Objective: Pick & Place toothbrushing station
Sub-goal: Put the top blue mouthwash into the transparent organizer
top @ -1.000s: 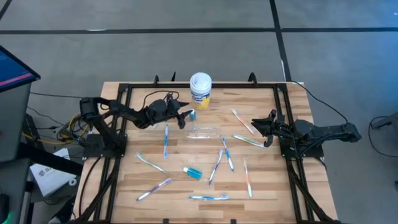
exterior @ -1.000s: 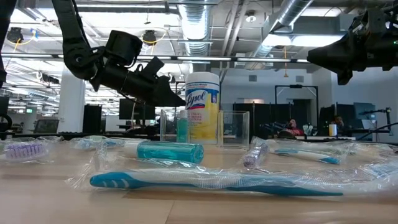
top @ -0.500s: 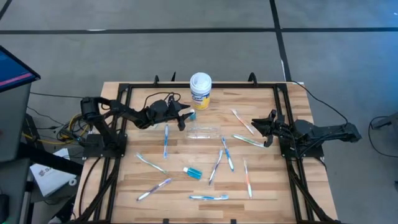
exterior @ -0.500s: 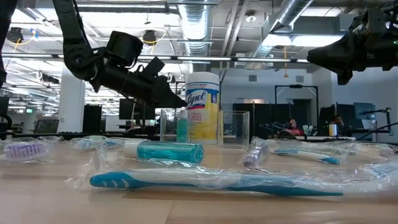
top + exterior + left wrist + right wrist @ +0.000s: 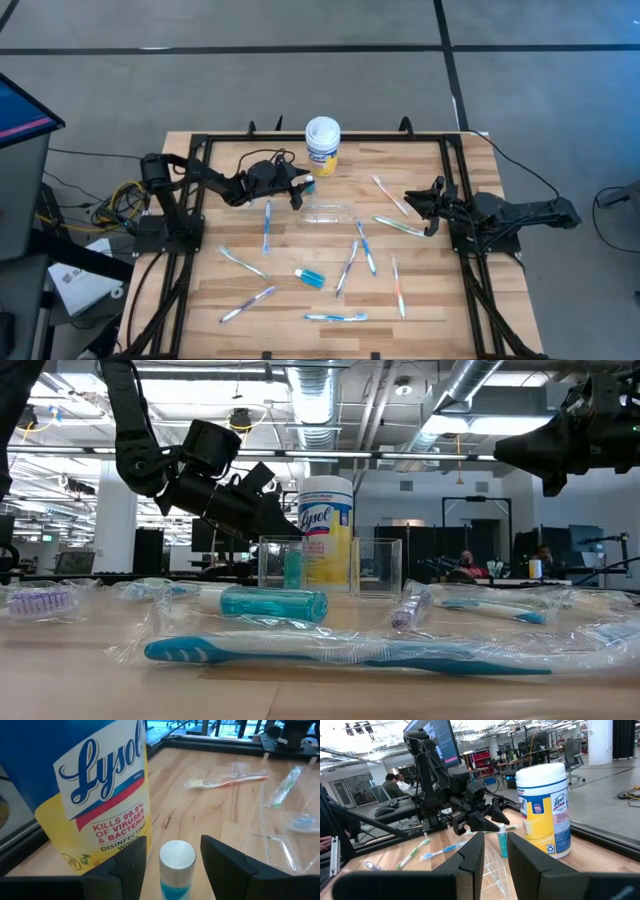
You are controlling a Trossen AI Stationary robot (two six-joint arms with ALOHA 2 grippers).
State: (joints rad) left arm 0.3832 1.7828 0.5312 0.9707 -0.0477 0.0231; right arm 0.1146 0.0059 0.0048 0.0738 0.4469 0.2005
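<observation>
The left hand [image 5: 171,855], fingers spread, straddles an upright teal tube [image 5: 176,870] ungrasped; toothbrushes [image 5: 266,226] lie scattered, cup [image 5: 325,211] empty.

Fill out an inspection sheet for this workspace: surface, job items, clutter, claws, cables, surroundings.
Surface: wooden table inside a black frame.
Job items: clear cup lying on its side mid-table; wrapped toothbrushes scattered flat across the top; one teal tube lying down; a second tube standing upright beside the canister.
Clutter: yellow Lysol canister with a white lid, upright at the far edge.
Claws: left claw open, fingers either side of the upright tube, not yet touching it; right claw raised at the table's right side, empty, fingers slightly apart.
Cables: bundle off the table's left edge; one cable behind the right arm.
Surroundings: people seated in the room beyond.
</observation>
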